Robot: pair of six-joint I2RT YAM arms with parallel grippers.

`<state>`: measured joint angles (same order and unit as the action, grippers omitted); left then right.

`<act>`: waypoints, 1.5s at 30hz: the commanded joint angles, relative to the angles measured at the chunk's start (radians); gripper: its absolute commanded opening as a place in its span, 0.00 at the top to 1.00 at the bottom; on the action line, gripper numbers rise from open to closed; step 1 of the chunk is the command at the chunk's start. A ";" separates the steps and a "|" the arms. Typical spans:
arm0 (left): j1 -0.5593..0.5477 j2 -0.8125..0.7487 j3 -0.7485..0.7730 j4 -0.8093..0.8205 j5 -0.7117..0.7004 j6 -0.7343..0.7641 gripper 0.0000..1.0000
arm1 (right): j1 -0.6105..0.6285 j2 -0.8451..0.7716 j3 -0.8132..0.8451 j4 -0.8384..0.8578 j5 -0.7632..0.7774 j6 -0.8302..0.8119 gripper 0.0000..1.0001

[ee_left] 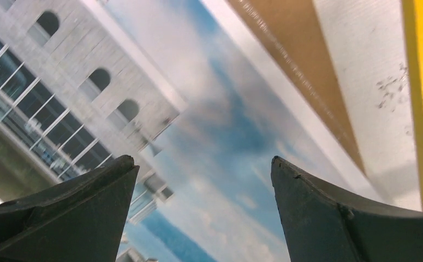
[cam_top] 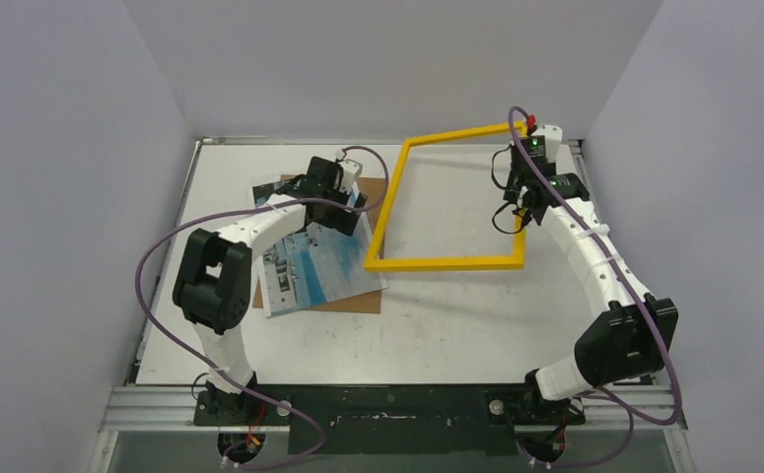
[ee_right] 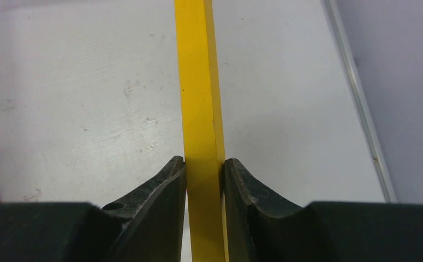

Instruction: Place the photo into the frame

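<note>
Near half of table [cam_top: 437, 335] is bare, leaving a wide passage in front of frame [cam_top: 444, 263]. Frame sits tilted, right side raised. Its left bar stands just beside left gripper [ee_left: 201, 159], blocking the way right off photo [cam_top: 304, 276]. Right gripper [ee_right: 204, 164] pinches right bar. Side walls [cam_top: 52, 197] close in.

Lying flat on the fibreboard backing panel [ee_left: 304, 65], on the left half of the table [cam_top: 456, 325]: the photo [cam_top: 299, 276]. Hovering right over it, the left gripper [ee_left: 203, 164]. Just right of the photo, tilting up toward the right: the frame [cam_top: 447, 263], being clamped at its right rail by the right gripper [ee_right: 204, 164].
</note>
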<state>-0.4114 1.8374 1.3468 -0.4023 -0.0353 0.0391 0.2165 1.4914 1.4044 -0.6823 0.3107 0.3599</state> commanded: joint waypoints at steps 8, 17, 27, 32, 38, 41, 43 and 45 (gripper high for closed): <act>-0.125 0.218 0.281 -0.007 -0.062 -0.061 0.07 | -0.121 -0.185 -0.071 0.009 0.270 -0.001 0.95; -0.204 0.377 0.405 -0.022 -0.108 -0.044 0.07 | -0.148 -0.215 -0.154 0.043 0.264 -0.011 0.95; -0.226 0.419 0.361 -0.005 -0.297 0.048 0.08 | -0.151 -0.236 -0.154 0.048 0.211 -0.009 0.95; -0.155 0.401 0.319 0.005 -0.299 0.001 0.09 | -0.148 -0.247 -0.163 0.062 0.162 -0.008 0.95; -0.071 0.376 0.331 -0.043 -0.252 -0.072 0.11 | -0.102 -0.233 -0.135 0.053 0.155 -0.016 0.95; -0.050 0.356 0.321 -0.049 -0.276 -0.071 0.11 | -0.059 -0.222 -0.120 0.049 0.180 -0.016 0.95; -0.035 0.332 0.285 -0.030 -0.291 -0.052 0.12 | -0.024 -0.208 -0.113 0.050 0.198 -0.016 0.95; -0.009 0.299 0.235 -0.018 -0.271 -0.044 0.12 | 0.007 -0.195 -0.102 0.049 0.212 -0.013 0.95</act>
<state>-0.4511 2.2101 1.6627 -0.3717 -0.2787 -0.0231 0.1738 1.2980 1.2285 -0.7261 0.4820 0.3241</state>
